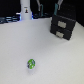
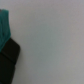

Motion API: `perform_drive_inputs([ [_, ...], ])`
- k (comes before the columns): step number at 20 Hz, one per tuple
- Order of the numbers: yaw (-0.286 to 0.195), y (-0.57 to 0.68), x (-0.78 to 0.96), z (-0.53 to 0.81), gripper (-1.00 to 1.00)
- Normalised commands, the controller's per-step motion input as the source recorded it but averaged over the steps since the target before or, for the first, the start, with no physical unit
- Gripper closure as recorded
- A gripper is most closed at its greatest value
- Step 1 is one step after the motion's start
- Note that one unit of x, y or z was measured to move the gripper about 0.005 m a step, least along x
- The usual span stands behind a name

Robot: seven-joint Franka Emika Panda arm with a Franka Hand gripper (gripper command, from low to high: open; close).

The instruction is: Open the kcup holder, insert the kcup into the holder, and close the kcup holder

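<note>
The kcup holder [image 1: 63,26] is a black box with two stacked drawer fronts, both pushed in, standing at the back on the exterior view's right. The kcup [image 1: 31,64], a small green pod with white patches, lies alone on the white table near the front. My gripper [image 1: 25,12] hangs at the top of the exterior view, just above the holder. Its fingers are grey with teal pads. The wrist view is blurred and shows the holder at its left edge but not the kcup.
Dark and blue clutter [image 1: 7,20] lines the table's back edge on the exterior view's left. The gripper's grey and teal fingers hang above the holder. The wrist view shows pale table with a teal shape [image 2: 4,26] and a black object [image 2: 8,59] at one edge.
</note>
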Motion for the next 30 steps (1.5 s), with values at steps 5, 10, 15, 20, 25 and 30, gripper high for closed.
perform_drive_inputs([
  [5, -0.169, 0.80, -0.15, -0.02, -1.00],
  [10, -0.176, 0.78, -0.16, -0.11, -1.00],
  [15, -0.171, 0.68, -0.12, -0.17, -1.00],
  [20, -0.161, 0.59, -0.04, -0.21, -1.00],
  [25, -0.158, 0.53, -0.04, -0.25, -1.00],
  [30, -0.150, 0.41, -0.07, -0.30, -1.00],
])
